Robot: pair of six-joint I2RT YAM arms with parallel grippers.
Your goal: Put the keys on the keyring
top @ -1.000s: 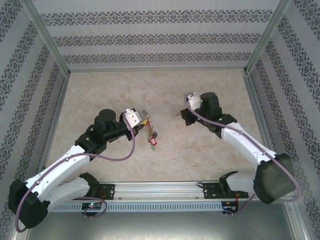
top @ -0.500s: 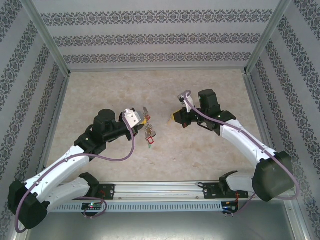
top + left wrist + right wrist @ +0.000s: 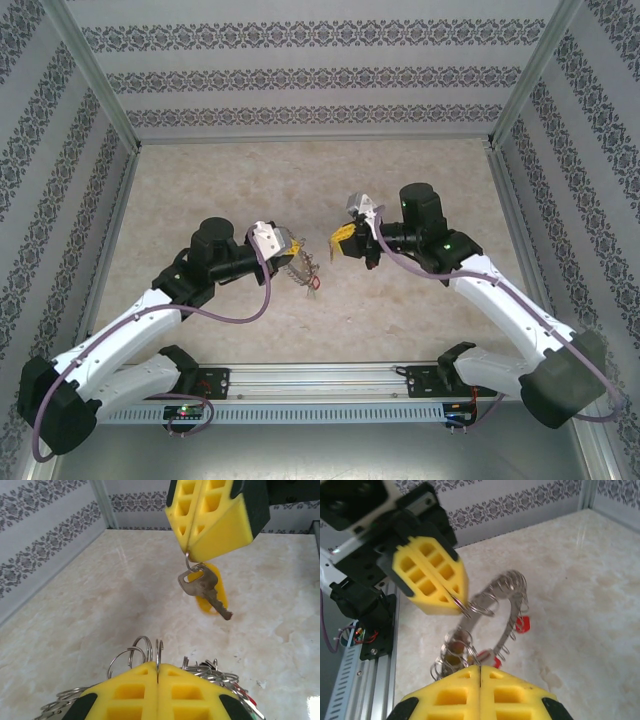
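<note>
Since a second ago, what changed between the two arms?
The right claw swung left and turned toward the left claw, bringing its key close to the keyring. The left claw tipped up, so the keyring hangs shorter, its red tag nearer the right claw. Nothing grabbed or released: both claws stay shut, left on the keyring, right on the key.

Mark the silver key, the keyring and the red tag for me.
silver key point(image 3: 200, 586): left wrist view, on the key's head.
keyring point(image 3: 516, 585): right wrist view, top of the hoop.
red tag point(image 3: 521, 624): right wrist view, middle of the tag.
</note>
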